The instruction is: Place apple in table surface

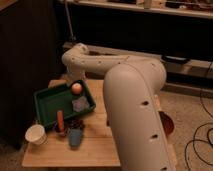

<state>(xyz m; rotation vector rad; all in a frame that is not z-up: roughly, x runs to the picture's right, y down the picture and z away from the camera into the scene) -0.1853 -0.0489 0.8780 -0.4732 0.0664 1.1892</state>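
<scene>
The apple [76,88] is a small round orange-yellow fruit at the far right corner of the green tray [46,106]. My gripper [75,81] is at the end of the white arm, right above and behind the apple, mostly hidden by the wrist. I cannot tell whether it holds the apple or whether the apple rests in the tray. The light tan wooden table surface [95,147] shows in front of and to the right of the tray.
A pale crumpled object [80,104] lies in the tray. A white cup [36,134], a long orange-red object [60,120] and a blue cup [75,138] stand near the table's front left. My bulky arm [132,110] covers the table's right side. A dark bowl [166,123] peeks out behind it.
</scene>
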